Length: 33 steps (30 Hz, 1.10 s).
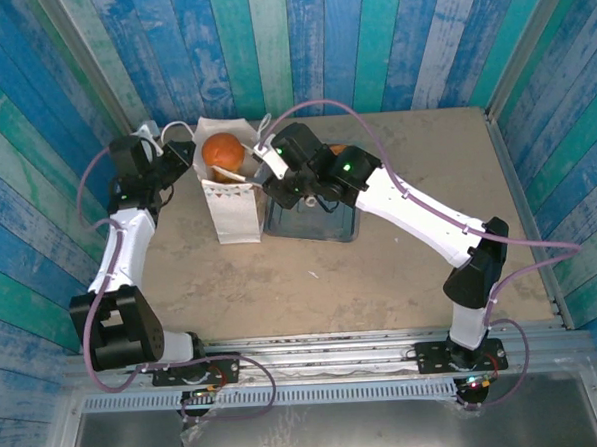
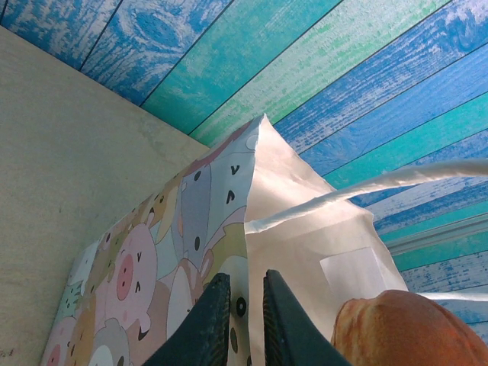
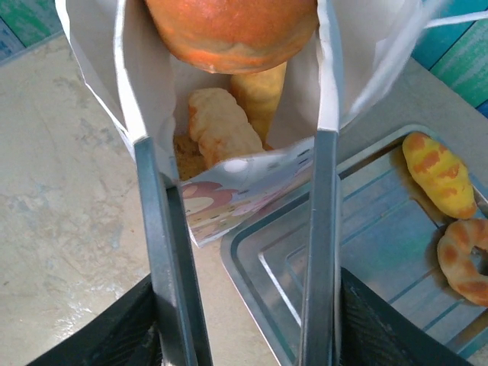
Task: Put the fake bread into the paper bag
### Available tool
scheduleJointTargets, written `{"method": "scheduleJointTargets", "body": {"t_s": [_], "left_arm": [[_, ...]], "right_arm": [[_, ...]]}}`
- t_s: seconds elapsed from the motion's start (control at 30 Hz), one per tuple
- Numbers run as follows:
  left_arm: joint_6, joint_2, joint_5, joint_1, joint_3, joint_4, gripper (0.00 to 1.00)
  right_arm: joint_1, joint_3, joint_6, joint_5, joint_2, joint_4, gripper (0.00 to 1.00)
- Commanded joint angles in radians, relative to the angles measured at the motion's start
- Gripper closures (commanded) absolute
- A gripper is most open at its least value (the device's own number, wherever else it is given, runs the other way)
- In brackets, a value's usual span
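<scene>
See right gripper [image 3: 232, 141] half open, nothing held, fingers [image 3: 164, 229] flanking mouth of paper bag [image 3: 99, 53]. Note round orange bun [image 3: 229, 30] just past the fingertips, at that mouth; two paler pastries [image 3: 221, 126] deeper inside. Find left gripper [image 2: 238, 282] nearly closed, pinching bag's printed wall at rim. Log grey tray [image 3: 366, 252] just beside bag, carrying croissant [image 3: 438, 174] and ring doughnut [image 3: 465, 259].

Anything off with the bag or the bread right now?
The big round bun is at the paper bag's mouth, above the pastries deeper inside; it looks narrow enough to drop in.
</scene>
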Motion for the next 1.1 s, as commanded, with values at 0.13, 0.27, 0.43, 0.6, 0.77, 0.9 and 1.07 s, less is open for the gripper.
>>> {"method": "scheduleJointTargets", "body": {"t_s": [0.13, 0.27, 0.43, 0.6, 0.77, 0.9, 1.07], "left_arm": [[0.003, 0.033, 0.023, -0.003, -0.004, 0.021, 0.83], [0.002, 0.031, 0.026, -0.002, -0.003, 0.022, 0.83], [-0.002, 0.028, 0.033, -0.002, -0.003, 0.023, 0.83], [-0.009, 0.021, 0.048, -0.003, 0.0, 0.029, 0.82], [-0.017, 0.0, 0.05, -0.002, 0.002, 0.028, 0.69], [-0.01, -0.033, 0.037, -0.002, 0.013, 0.012, 0.58], [0.022, -0.085, -0.012, -0.002, 0.026, -0.028, 0.47]], "right_arm": [[0.004, 0.039, -0.009, 0.018, 0.002, 0.004, 0.34], [0.004, 0.047, -0.006, 0.01, -0.003, 0.004, 0.34], [0.004, 0.058, -0.002, -0.005, -0.026, 0.009, 0.34], [0.004, 0.06, -0.002, -0.004, -0.065, 0.014, 0.34], [0.002, 0.059, 0.002, -0.017, -0.113, 0.023, 0.35], [0.0, 0.053, 0.002, -0.028, -0.162, 0.031, 0.35], [-0.017, 0.03, 0.004, -0.027, -0.229, 0.042, 0.35]]}}
